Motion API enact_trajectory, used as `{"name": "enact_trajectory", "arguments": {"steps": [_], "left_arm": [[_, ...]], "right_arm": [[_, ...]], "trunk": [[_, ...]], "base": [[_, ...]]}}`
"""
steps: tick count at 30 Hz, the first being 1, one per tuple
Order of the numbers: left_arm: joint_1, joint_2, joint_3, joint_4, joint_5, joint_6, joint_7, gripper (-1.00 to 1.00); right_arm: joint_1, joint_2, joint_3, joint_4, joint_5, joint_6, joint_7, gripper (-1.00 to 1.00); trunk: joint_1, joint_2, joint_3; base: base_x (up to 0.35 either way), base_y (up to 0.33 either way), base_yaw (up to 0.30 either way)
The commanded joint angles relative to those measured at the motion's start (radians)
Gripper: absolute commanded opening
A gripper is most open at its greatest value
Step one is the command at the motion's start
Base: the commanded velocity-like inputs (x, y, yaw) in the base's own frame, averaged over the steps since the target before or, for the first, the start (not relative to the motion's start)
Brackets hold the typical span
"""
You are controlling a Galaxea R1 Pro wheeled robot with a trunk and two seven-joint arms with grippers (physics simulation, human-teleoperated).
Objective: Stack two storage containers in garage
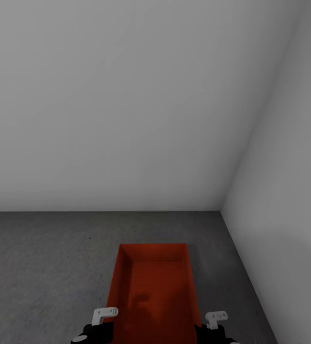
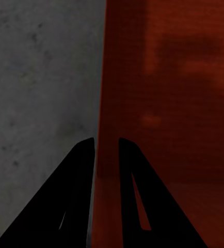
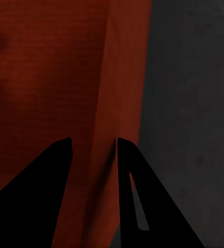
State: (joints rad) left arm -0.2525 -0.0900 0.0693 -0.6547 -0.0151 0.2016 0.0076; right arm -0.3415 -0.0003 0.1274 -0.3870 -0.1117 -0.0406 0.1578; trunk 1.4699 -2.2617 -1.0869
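One orange-red storage container (image 1: 153, 286) lies lengthwise ahead of me, over the garage's dark grey speckled floor (image 1: 40, 267). My left gripper (image 2: 107, 142) is shut on its left long wall (image 2: 102, 77), with one finger outside the wall and one inside. The right gripper (image 3: 91, 142) grips the opposite long wall (image 3: 125, 93) the same way. Both wrists (image 1: 98, 327) (image 1: 215, 327) show at the container's near end. The bin's inside (image 3: 50, 77) holds nothing. I cannot tell whether it rests on the floor or hangs just above it.
A plain white wall (image 1: 126, 95) stands a little beyond the container's far end. A second white wall (image 1: 289, 191) runs along the right and forms a corner with it. Bare floor (image 2: 40, 103) stretches to the left, and a narrower strip (image 3: 194, 103) lies on the right.
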Motion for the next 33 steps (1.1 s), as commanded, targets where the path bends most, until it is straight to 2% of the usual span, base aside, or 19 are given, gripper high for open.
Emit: {"name": "enact_trajectory", "arguments": {"steps": [1, 9, 19, 33], "left_arm": [[-0.001, -0.002, 0.015, -0.074, -0.020, -0.053, 0.006, -1.00], [-0.001, -0.002, 0.015, -0.074, -0.020, -0.053, 0.006, -1.00], [-0.001, -0.002, 0.015, -0.074, -0.020, -0.053, 0.006, -1.00], [-0.001, -0.002, 0.015, -0.074, -0.019, -0.053, 0.006, -1.00]], "right_arm": [[0.001, 0.000, 0.017, 0.003, -0.012, -0.004, 0.020, -1.00], [0.001, 0.000, 0.016, 0.003, -0.012, -0.004, 0.021, -1.00], [0.001, 0.000, 0.016, 0.003, -0.012, -0.004, 0.021, -1.00], [0.001, 0.000, 0.015, 0.003, -0.011, -0.004, 0.029, -1.00]], "trunk": [[0.000, 0.000, -0.003], [0.000, 0.000, -0.010], [0.038, -0.070, -0.041], [0.038, -0.070, -0.041]], "base": [[0.000, 0.000, 0.000], [0.000, 0.000, 0.000], [0.000, 0.000, 0.000], [0.000, 0.000, 0.000]]}}
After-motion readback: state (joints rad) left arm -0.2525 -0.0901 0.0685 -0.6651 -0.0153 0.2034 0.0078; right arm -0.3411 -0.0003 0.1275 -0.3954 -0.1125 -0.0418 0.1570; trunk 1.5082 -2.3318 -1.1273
